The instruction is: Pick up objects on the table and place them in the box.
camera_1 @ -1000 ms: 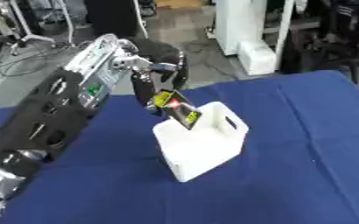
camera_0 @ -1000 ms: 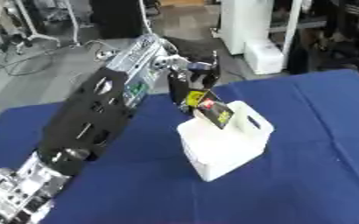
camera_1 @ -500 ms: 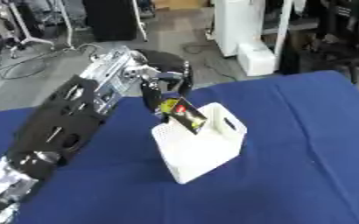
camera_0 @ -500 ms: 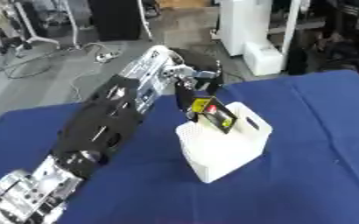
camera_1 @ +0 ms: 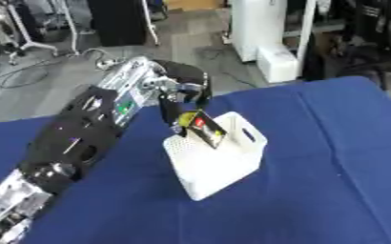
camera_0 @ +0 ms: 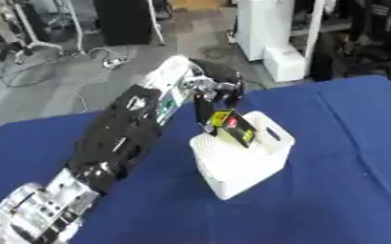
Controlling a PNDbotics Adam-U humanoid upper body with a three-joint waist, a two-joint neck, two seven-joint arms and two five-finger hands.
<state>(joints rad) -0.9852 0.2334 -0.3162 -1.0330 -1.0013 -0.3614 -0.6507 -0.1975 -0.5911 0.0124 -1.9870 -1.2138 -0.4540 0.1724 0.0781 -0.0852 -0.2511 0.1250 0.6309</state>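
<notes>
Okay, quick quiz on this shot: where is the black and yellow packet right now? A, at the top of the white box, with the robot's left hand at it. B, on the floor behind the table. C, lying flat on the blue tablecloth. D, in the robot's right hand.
A: the black and yellow packet stands tilted at the open top of the white box, and the left hand reaches down to it from above.

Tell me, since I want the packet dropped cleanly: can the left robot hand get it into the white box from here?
Probably yes: the left robot hand holds the black-and-yellow packet over the white box's open top, nothing blocking.

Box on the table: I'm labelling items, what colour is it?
White box, clearest in the left eye view.
</notes>
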